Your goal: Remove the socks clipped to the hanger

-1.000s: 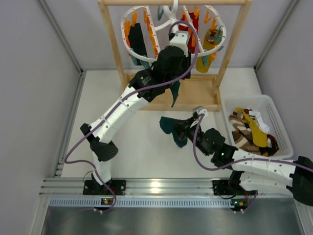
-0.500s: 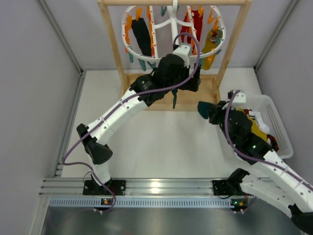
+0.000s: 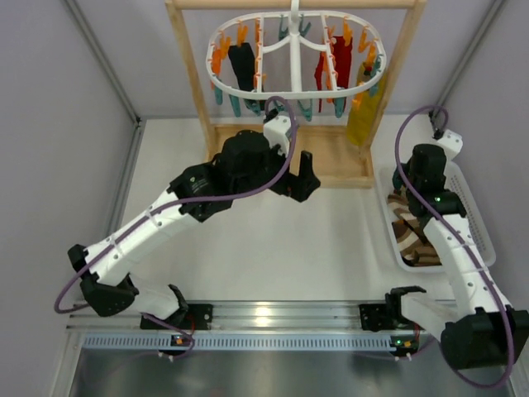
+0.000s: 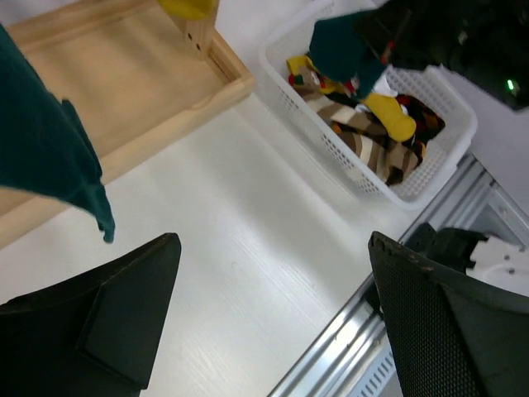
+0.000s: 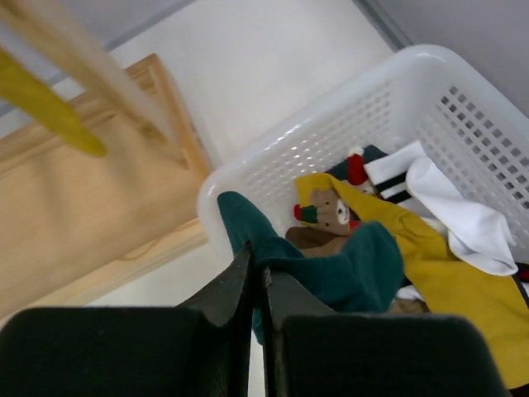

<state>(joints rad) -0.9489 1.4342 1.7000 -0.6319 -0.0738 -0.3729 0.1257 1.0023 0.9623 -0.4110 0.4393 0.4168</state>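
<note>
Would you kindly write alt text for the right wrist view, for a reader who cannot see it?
The right gripper is shut on a dark teal sock, held over a corner of a white basket that holds a mustard yellow sock and a white sock among others. To the left are the wooden stand and a hanging yellow sock.

No readable text, label, brand, number or sign shows in any view.

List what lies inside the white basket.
Loose socks fill the basket: a yellow sock, a white sock, brown striped socks. A teal sock in the right pincer hangs over them, hiding what lies beneath.
</note>
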